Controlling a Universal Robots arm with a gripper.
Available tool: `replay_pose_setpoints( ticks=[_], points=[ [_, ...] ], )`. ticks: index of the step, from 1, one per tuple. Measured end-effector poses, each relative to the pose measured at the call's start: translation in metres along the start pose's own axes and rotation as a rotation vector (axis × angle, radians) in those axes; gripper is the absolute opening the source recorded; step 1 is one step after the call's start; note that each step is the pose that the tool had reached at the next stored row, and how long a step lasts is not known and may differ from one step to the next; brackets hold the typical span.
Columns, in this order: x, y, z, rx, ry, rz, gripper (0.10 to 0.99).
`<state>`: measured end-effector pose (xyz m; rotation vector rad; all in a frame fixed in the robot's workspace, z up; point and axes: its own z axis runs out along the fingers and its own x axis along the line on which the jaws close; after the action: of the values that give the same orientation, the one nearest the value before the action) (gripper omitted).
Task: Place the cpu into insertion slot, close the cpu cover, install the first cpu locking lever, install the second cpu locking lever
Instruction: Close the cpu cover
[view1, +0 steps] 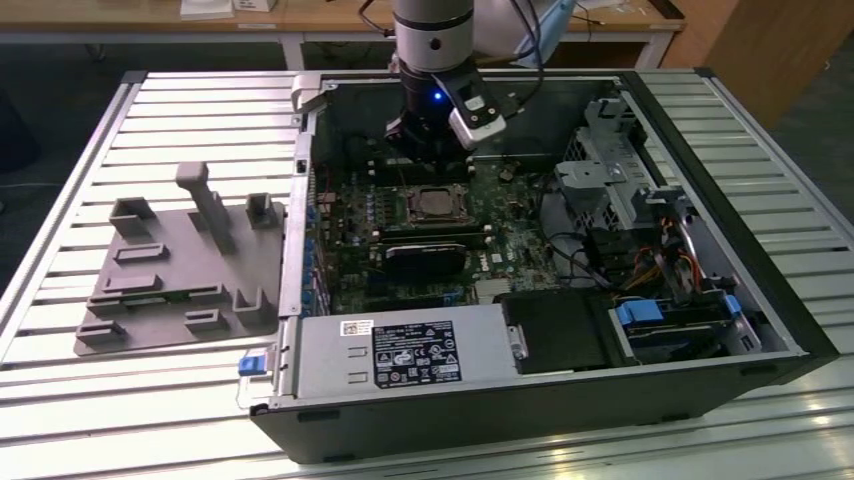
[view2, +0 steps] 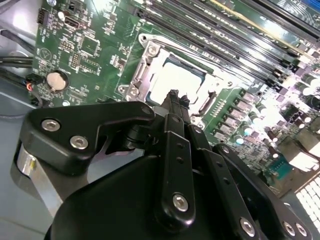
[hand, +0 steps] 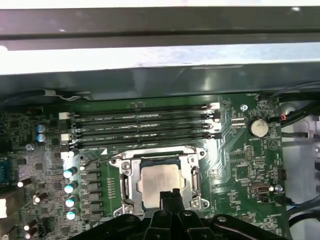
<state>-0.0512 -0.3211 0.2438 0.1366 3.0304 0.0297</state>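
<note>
The cpu lies flat in the insertion slot on the green motherboard, its silver top facing up. The silvery cpu cover lies down around it as a frame. A thin wire lever runs along one edge of the cover. My gripper hangs just above the socket's edge, black fingers pressed together and shut, with nothing held between them.
Long black memory slots run beside the socket, with a coin cell nearby. The open computer case holds a power supply and a drive cage. A grey fixture plate lies on the slatted table on the exterior view's left.
</note>
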Motion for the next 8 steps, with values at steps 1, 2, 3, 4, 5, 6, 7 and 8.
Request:
replay_pose_setpoints(
  ticks=[1, 2, 3, 4, 5, 6, 7, 8],
  points=[
    [-0.0009, 0.0001, 0.0001, 0.0, 0.0, 0.0, 0.102],
    [-0.001, 0.0001, 0.0001, 0.0, -0.0001, 0.0, 0.102],
    [-0.001, 0.0001, 0.0, 0.0, 0.0, 0.0, 0.102],
    [-0.0011, 0.0001, -0.0005, 0.0, 0.0001, 0.0, 0.102],
    [-0.0012, 0.0002, -0.0013, 0.0, 0.0001, 0.0, 0.102],
    [-0.0013, 0.0002, -0.0026, 0.0, 0.0, 0.0, 0.102],
    [-0.0015, 0.0002, -0.0044, 0.0, 0.0, 0.0, 0.102],
    [-0.0017, 0.0003, -0.0064, 0.0, -0.0001, 0.0, 0.102]
  ],
)
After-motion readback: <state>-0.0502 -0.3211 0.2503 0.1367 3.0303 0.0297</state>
